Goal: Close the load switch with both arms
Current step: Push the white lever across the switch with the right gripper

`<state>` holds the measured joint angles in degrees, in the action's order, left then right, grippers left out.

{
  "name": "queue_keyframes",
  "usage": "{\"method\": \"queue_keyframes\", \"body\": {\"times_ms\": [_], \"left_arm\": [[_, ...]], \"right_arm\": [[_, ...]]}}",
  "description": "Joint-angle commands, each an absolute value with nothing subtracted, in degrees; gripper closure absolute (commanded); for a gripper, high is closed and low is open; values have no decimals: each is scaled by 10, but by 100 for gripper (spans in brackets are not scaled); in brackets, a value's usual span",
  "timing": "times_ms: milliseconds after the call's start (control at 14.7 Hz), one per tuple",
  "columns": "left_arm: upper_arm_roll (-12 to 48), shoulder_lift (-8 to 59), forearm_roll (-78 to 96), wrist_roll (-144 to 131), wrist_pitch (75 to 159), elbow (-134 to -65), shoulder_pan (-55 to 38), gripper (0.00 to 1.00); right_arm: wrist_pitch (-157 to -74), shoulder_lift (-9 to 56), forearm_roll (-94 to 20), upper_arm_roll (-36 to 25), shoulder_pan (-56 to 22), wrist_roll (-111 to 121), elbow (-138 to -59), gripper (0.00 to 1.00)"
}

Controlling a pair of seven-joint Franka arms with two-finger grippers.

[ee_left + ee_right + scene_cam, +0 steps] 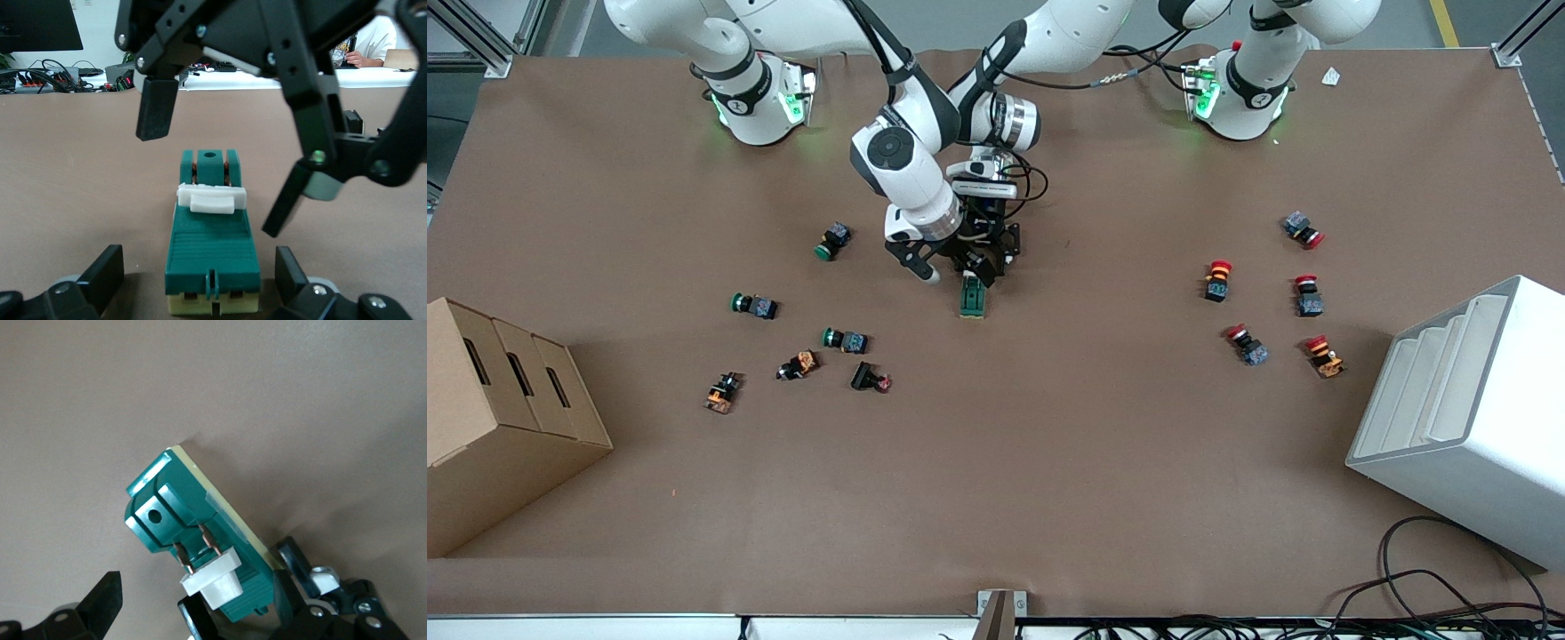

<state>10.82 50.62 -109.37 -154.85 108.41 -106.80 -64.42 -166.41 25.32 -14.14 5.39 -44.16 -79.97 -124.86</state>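
The load switch (973, 300), a dark-green block on a cream base with a white lever, lies on the brown table mid-way between the arms' ends. The right gripper hangs over it; the left is low at its cream end. In the left wrist view my left gripper (200, 283) is open, its fingers (107, 270) on either side of the switch's (212, 247) cream end, with gaps to it. My right gripper (220, 157) is open and tilted over the white lever (211, 198). In the right wrist view the lever (215, 581) and two copper blades show between the right gripper's (200, 587) fingers. Front view: left gripper (984, 267), right gripper (947, 267).
Green and orange push-buttons (845, 340) lie toward the right arm's end, and red ones (1216, 279) toward the left arm's end. A cardboard box (489, 418) stands at the right arm's end. A white stepped box (1467, 418) stands at the left arm's end.
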Motion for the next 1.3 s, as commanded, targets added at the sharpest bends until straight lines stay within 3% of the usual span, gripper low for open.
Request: {"method": "queue_keyframes", "body": {"times_ms": [0, 1227], "left_arm": [[107, 531, -1103, -1571, 1089, -1062, -650, 0], [101, 531, -1120, -1572, 1088, -1064, -646, 0]], "right_arm": [[-1666, 266, -153, 49, -453, -820, -1229, 0], [-1660, 291, -154, 46, -446, -849, -1173, 0]]}}
